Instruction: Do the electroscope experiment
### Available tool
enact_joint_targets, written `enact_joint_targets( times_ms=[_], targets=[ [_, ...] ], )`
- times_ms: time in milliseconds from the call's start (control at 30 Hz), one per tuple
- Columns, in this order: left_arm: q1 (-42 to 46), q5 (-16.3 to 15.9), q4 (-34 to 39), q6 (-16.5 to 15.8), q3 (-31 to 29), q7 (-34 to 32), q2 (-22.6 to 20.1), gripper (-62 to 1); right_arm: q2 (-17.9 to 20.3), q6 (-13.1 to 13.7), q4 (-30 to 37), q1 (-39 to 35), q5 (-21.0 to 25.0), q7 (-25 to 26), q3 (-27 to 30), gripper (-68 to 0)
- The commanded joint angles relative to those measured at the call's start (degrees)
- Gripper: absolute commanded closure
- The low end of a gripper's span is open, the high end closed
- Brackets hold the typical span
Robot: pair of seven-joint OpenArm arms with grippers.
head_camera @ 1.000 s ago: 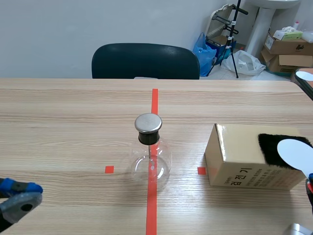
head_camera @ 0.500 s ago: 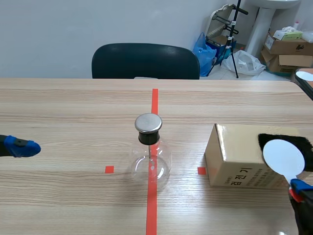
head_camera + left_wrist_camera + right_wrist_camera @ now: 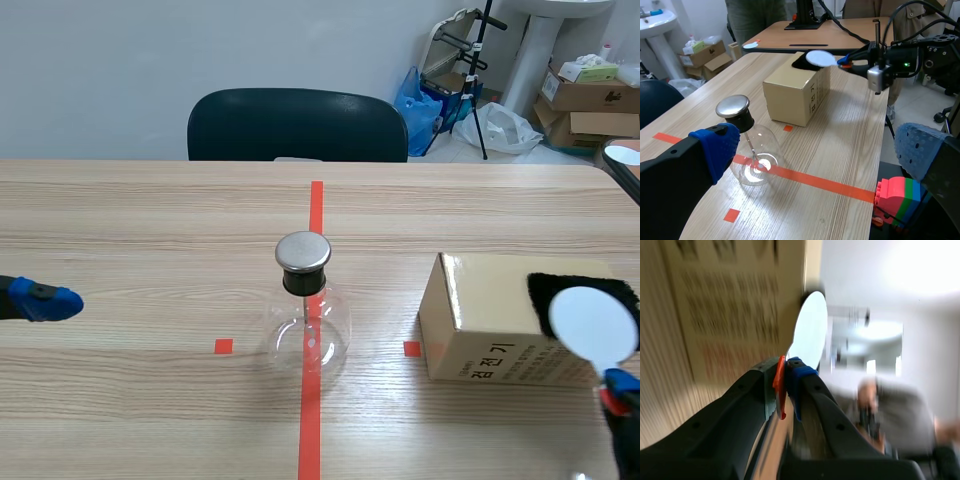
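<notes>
Box (image 3: 480, 300) by white disc (image 3: 594, 322), Korean print (image 3: 505, 362), perhaps 전기

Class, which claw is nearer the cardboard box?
Right. The right claw is by the box, holding a white disc over it; the left claw is far off, past the flask.

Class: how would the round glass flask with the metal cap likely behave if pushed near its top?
Probably rocks or tips: the flask has a rounded bulb under a narrow neck. Likely fragile, being clear glass. The metal cap may make it top-heavy.
</notes>
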Motion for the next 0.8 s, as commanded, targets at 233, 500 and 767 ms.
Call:
enact_joint_targets(
  times_ms=[233,500,767],
  targets=[
    [-0.15,-0.81,0.24,-0.09,0.37,-0.96,0.28,-62.3,-0.83,-2.45,1.20,-0.72,0.83,-2.21,-1.05,-1.0],
    [-0.15,-0.81,0.24,-0.09,0.26,-0.96,0.28,-62.3,-1.14,-2.45,1.33,-0.24,1.33,-1.62,-0.94,-1.0],
    [-0.15,-0.83,0.24,-0.09,-0.11,-0.96,0.28,-62.3,-1.44,-2.45,1.95,-0.39,0.39,-2.12,-0.74,-1.0]
  ],
)
